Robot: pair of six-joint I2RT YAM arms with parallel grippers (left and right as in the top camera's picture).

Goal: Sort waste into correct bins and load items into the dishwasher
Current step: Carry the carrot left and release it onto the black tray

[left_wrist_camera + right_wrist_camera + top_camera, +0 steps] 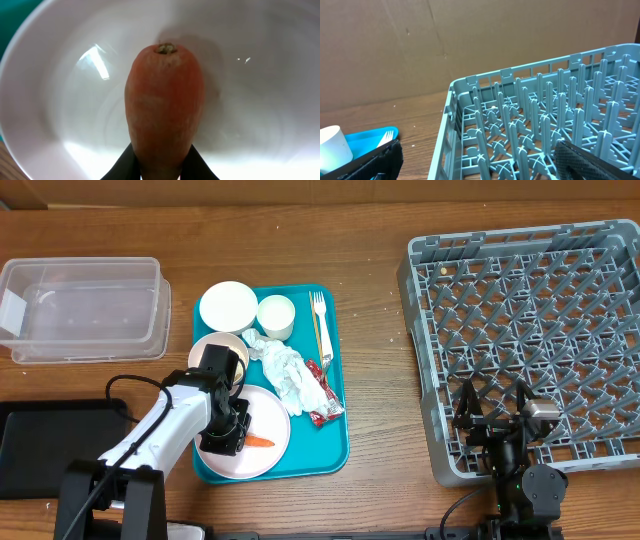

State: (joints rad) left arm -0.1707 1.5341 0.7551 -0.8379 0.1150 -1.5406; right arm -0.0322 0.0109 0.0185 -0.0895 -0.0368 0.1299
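Left end effector (240, 438) is clenched on the orange carrot piece (162, 110), its dark fingers (116, 171) pressing both sides of the narrower part. The carrot lies on the pale-pink plate (272, 418) at the near left corner of the teal tray (335, 442).

Left of the teal tray, the clear plastic box (90, 310) sits at the far side and the flat black tray (40, 450) at the near side.

On the teal tray, a white bowl (228, 307) and a white cup (276, 315) stand at the far end. A pink bowl (212, 348) is partly under the arm. The fork (320, 330) lies along the right edge. Crumpled napkins (285, 370) fill the middle, touching the red wrapper (318, 395).

Well right of the teal tray stands the grey dish rack (540, 310). The right end effector (497, 425) hangs released, jaws wide apart, over the rack's near left corner on the tabletop (375, 320).
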